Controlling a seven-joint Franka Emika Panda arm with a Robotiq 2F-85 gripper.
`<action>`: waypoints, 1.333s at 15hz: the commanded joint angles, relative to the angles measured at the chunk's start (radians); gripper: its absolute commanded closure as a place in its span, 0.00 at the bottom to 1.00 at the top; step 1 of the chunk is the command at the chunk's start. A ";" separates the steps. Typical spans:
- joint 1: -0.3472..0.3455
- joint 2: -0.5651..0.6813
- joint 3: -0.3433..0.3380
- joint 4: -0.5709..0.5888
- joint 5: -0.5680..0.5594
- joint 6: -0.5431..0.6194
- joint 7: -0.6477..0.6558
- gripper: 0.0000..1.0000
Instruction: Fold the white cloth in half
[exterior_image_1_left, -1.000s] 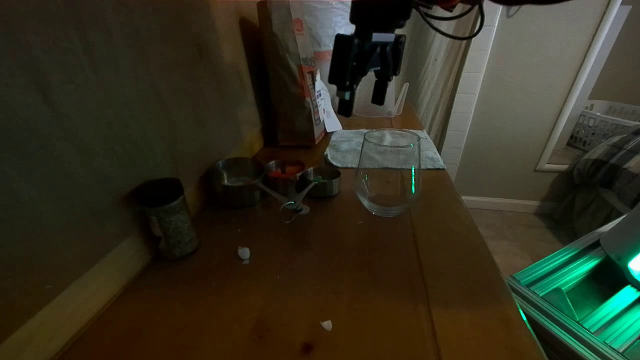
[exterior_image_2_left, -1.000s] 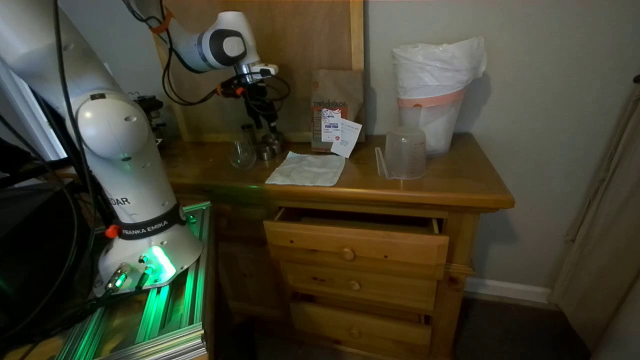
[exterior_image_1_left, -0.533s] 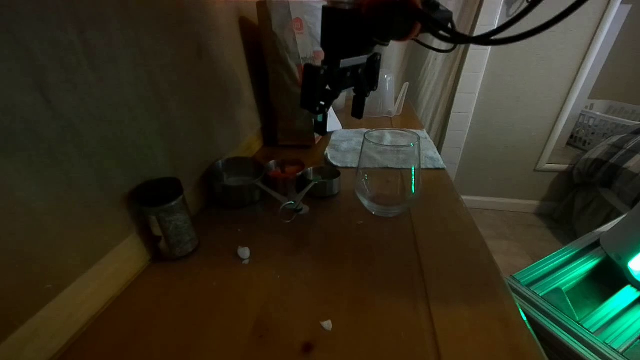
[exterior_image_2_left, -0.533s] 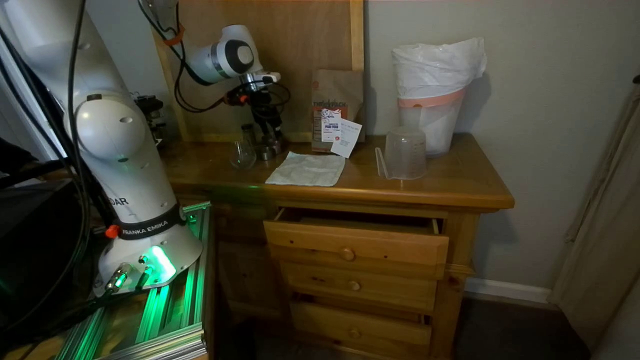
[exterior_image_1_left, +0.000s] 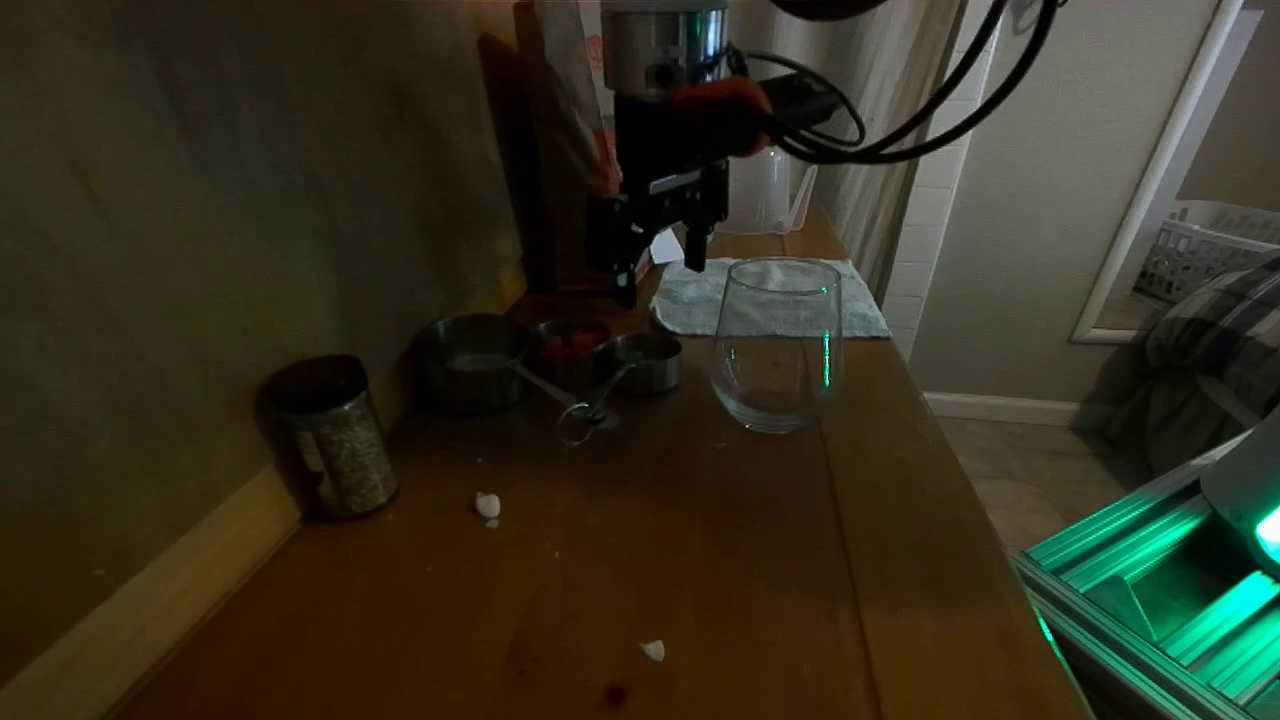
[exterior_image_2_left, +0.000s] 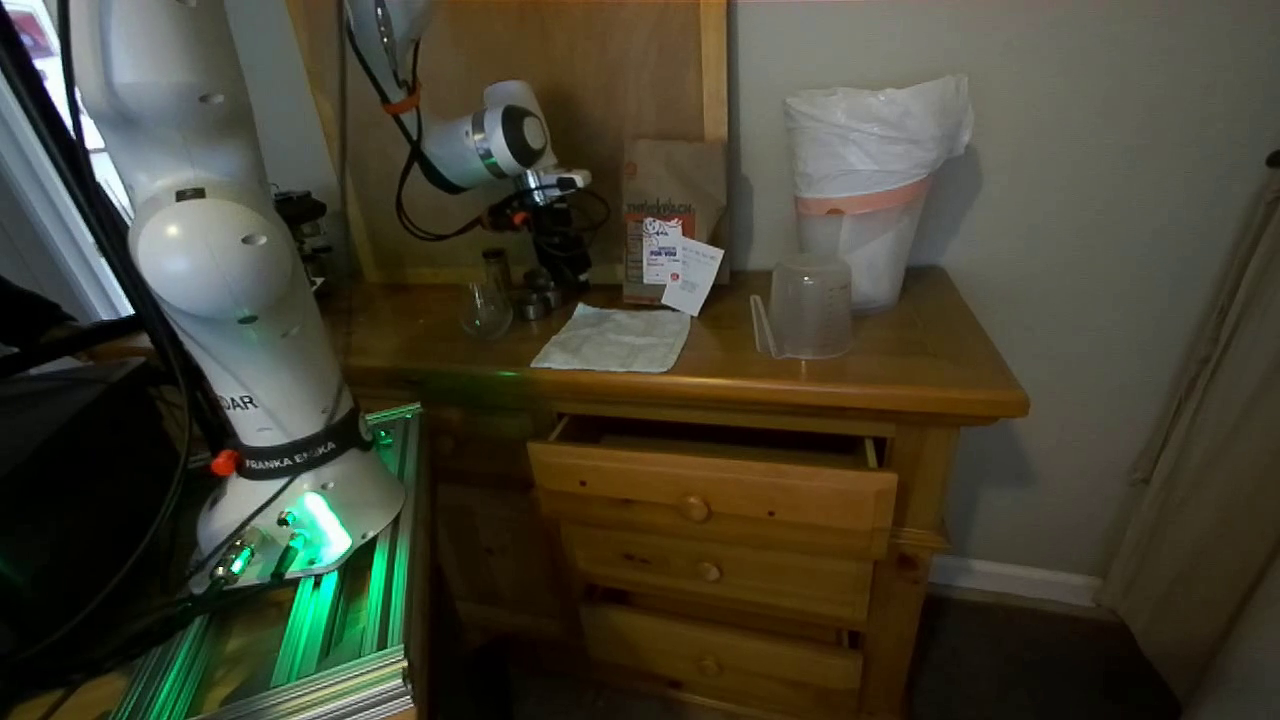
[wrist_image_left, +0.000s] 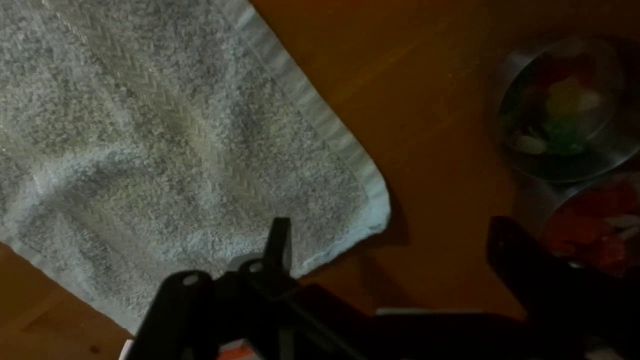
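Robot arm (exterior_image_2_left: 220, 275), white and jointed, stands at the far left in an exterior view, beside a wooden worktop (exterior_image_2_left: 910, 370). On it, moving right, come a clear glass bowl (exterior_image_2_left: 486, 312), a small dark-lidded jar (exterior_image_2_left: 497, 268) behind it, then a cluster of metal measuring cups (exterior_image_2_left: 535, 304). Just right of the cups hangs the black claw (exterior_image_1_left: 660, 284), its fingers well apart and holding nothing. Next, the white cloth (exterior_image_2_left: 615, 340) lies spread out on the worktop, apparently not yet folded, in front of a brown paper bag (exterior_image_2_left: 680, 185); a plastic jug (exterior_image_2_left: 812, 305) and a tall bin (exterior_image_2_left: 858, 248) with a crinkled white liner (exterior_image_2_left: 875, 145) end the row. In the wrist view the fabric is fuzzy pile with a smooth hem, and its corner nearest the cups shows between the fingertips. It should handle as light, limp and unbreakable, with enough nap not to slip; the hem at that corner looks the best place to pinch, since gripping the middle would probably just bunch it. Hard to judge are the gap between fingertips and cloth, and whether one finger touches it. The wrist view cuts off part of the cloth, in an exterior view the glass bowl (exterior_image_1_left: 777, 375) overlaps it, and what fills the cups is too dim to name.
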 joint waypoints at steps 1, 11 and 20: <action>0.059 0.075 -0.072 0.052 -0.040 -0.010 0.034 0.25; 0.091 0.059 -0.144 0.050 0.018 -0.028 0.003 0.91; 0.049 -0.028 -0.191 -0.003 -0.002 -0.099 0.032 0.99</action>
